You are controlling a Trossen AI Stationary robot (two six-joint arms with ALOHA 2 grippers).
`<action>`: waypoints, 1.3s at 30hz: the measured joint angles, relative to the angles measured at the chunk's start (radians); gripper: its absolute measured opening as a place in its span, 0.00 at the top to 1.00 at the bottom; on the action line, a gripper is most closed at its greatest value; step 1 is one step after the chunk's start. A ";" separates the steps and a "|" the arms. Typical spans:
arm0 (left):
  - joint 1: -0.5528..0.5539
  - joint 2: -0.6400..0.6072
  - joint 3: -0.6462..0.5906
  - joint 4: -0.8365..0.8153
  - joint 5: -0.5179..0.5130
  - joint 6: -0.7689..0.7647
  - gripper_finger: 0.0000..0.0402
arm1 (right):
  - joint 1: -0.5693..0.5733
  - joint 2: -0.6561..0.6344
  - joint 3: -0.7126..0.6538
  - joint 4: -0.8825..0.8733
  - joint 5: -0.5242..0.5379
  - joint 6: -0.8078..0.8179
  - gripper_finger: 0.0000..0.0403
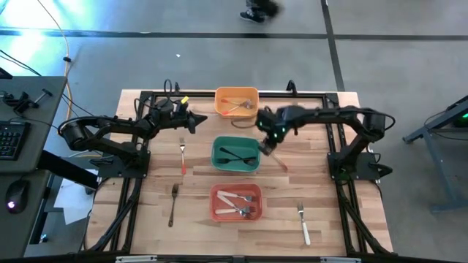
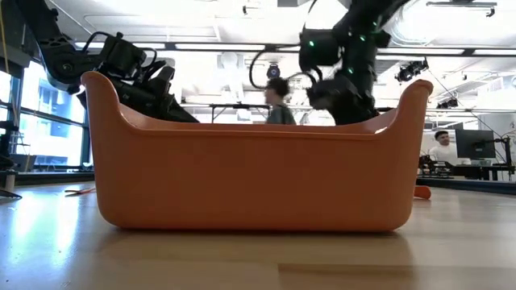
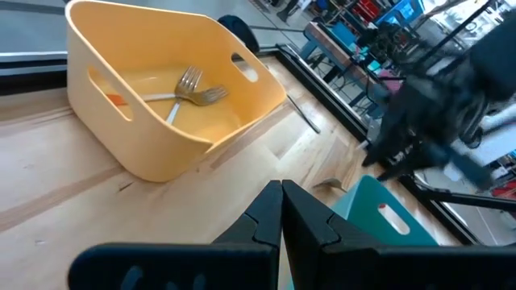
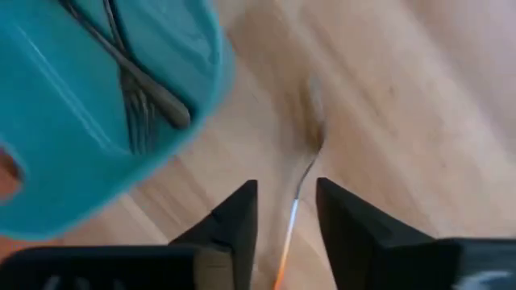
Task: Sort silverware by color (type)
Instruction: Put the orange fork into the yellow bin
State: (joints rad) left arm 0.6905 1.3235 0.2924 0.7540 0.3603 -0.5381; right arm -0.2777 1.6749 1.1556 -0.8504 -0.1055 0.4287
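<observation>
A fork with a red-orange handle (image 4: 297, 189) lies flat on the table just right of the green bin (image 1: 235, 155), and it also shows in the high view (image 1: 281, 162). My right gripper (image 4: 284, 189) is open above it, pointing down, with one finger on each side of its shaft and not touching it; the high view also shows this gripper (image 1: 268, 146). My left gripper (image 3: 280, 197) is shut and empty, held level between the orange bin (image 1: 236, 101) and the table's left side (image 1: 194, 120). The green bin holds black forks (image 4: 133, 76).
The orange bin (image 3: 161, 97) holds two red-orange-handled forks (image 3: 187, 87). The red bin (image 1: 235, 202) at the near middle holds white-handled forks. Loose on the table are a red-orange-handled fork (image 1: 182, 155), a dark fork (image 1: 173, 203) and a white-handled fork (image 1: 303, 223). People are in the room behind.
</observation>
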 joint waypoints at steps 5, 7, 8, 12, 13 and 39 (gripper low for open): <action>0.003 0.000 0.000 0.000 -0.003 0.000 1.00 | 0.053 0.000 -0.124 0.123 0.049 0.068 0.65; 0.003 0.000 0.000 0.000 -0.004 0.000 1.00 | 0.062 0.000 -0.165 0.172 0.077 0.098 0.65; 0.003 0.000 0.000 0.000 -0.003 0.000 1.00 | 0.064 0.000 -0.186 0.189 0.086 0.117 0.66; 0.003 0.000 0.000 -0.001 -0.004 0.000 1.00 | 0.062 0.000 -0.267 0.261 0.093 0.151 0.71; 0.003 0.000 0.000 -0.001 -0.004 0.000 1.00 | 0.062 -0.001 -0.282 0.279 0.095 0.149 0.73; 0.002 0.000 0.000 -0.003 -0.006 -0.019 1.00 | -0.129 0.001 0.105 0.018 0.011 -0.159 1.00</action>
State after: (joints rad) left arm 0.6926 1.3235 0.2928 0.7513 0.3545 -0.5568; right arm -0.4066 1.6760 1.2604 -0.8322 -0.0948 0.2694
